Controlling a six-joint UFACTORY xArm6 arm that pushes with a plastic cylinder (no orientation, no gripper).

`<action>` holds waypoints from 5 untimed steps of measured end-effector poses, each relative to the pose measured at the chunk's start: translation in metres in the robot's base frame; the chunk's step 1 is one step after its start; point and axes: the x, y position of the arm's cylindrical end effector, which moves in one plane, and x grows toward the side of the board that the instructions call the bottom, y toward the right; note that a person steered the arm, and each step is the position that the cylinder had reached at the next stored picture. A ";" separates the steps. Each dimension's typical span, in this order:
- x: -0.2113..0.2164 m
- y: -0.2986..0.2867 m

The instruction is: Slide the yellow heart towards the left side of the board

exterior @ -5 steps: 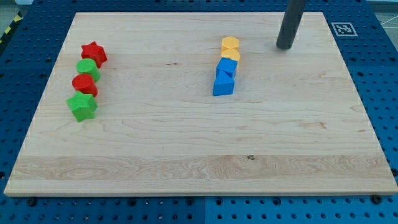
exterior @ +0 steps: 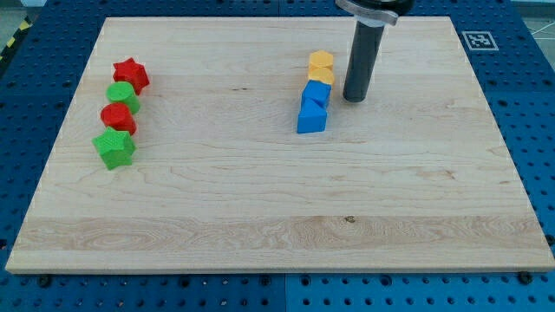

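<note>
My tip (exterior: 353, 98) sits just right of the yellow heart (exterior: 321, 68), which tops the central column, and I'm not touching a blue block (exterior: 316, 93). No pincer fitted. The heart looks light and rigid; I'd push its right flank.

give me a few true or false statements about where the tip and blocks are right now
1. My tip is to the view's right of the yellow blocks. True.
2. My tip rests on a blue block. False: it stands apart, to their right.
3. The red star tops the left column. True.
4. The bottom block of that column is red. False: it is the green block.
</note>
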 end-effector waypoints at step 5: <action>0.013 -0.069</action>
